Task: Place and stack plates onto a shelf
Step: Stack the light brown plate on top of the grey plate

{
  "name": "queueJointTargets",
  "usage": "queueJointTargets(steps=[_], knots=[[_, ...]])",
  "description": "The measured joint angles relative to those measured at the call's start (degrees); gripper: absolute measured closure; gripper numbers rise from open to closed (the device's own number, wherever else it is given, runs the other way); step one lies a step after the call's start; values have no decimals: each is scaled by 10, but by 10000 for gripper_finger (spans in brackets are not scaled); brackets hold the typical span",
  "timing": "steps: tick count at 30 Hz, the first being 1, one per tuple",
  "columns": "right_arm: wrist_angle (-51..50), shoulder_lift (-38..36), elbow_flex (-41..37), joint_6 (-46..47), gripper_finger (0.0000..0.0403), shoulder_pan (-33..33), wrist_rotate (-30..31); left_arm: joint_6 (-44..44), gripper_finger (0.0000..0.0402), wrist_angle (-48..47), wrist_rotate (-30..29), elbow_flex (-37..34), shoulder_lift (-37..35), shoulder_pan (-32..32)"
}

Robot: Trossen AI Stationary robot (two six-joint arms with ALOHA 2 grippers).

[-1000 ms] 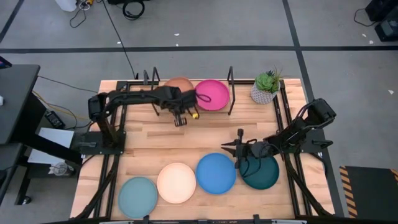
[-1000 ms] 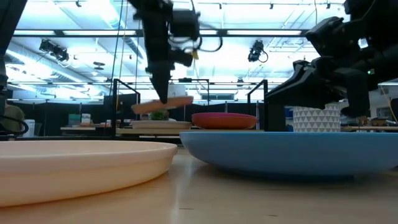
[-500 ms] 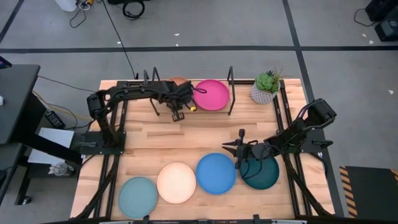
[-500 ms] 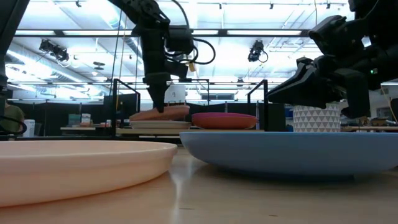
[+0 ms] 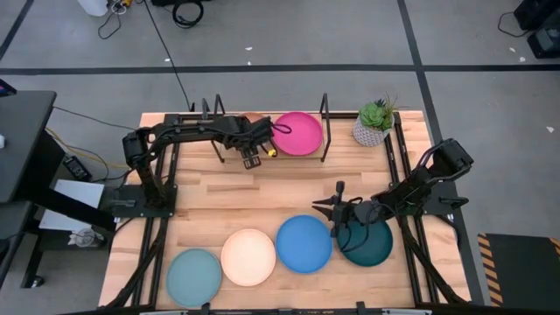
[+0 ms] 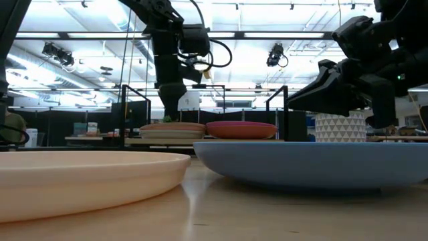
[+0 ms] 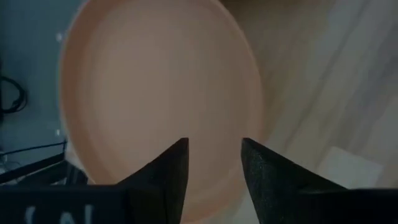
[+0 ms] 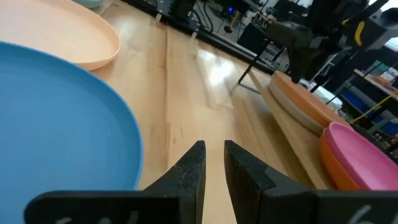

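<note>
The terracotta plate point(image 7: 155, 81) lies flat on a grey plate point(image 6: 167, 134) at the left end of the shelf point(image 6: 160, 141). Beside it a magenta plate point(image 5: 299, 133) rests on an orange one point(image 8: 339, 163). My left gripper point(image 7: 214, 158) stands open just above the terracotta plate's near rim, fingers pointing down and touching nothing. My right gripper point(image 8: 214, 158) hovers low over the table between the blue plate point(image 5: 304, 243) and the dark teal plate point(image 5: 372, 248); only a narrow gap shows between its fingers and nothing is in it.
A cream plate point(image 5: 248, 257) and a light teal plate point(image 5: 194, 277) lie along the near edge, left of the blue one. A potted plant point(image 5: 374, 122) stands at the far right. The shelf's black wire end frames point(image 5: 325, 118) rise beside the stacks. Bare wood lies mid-table.
My left gripper has carried the terracotta plate toward the far edge and down onto the grey plate on the shelf. The plate hung lifted and tilted, then settled flat. The gripper has opened and let go.
</note>
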Motion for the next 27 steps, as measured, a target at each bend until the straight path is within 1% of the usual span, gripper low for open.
queueJointTargets(steps=[4, 9, 10, 14, 15, 19, 21, 23, 27], knots=[[11, 0, 0, -14, 338, -7, -1, -18, 248, 30, -1, -3, 5, -6], [11, 0, 0, -18, 338, -13, -6, -30, 248, 115, -8, -41, 5, -24], [11, 0, 0, -19, 338, -14, -9, -28, 248, 119, -22, -45, 5, -28], [13, 0, 0, -24, 338, -17, -13, -13, 248, 110, -120, -44, 5, -45], [13, 0, 0, -24, 338, -18, -14, -12, 248, 105, -127, -40, 3, -46], [16, 0, 0, -24, 338, -20, -16, -6, 249, 107, -130, -14, -1, -50], [17, 0, 0, -23, 338, -20, -17, -12, 249, 118, -119, -13, -1, -50], [17, 0, 0, -22, 338, -20, -17, -15, 249, 141, -110, -13, 1, -46], [20, 0, 0, -21, 338, -20, -24, -8, 249, 218, -121, -12, 26, -25]])
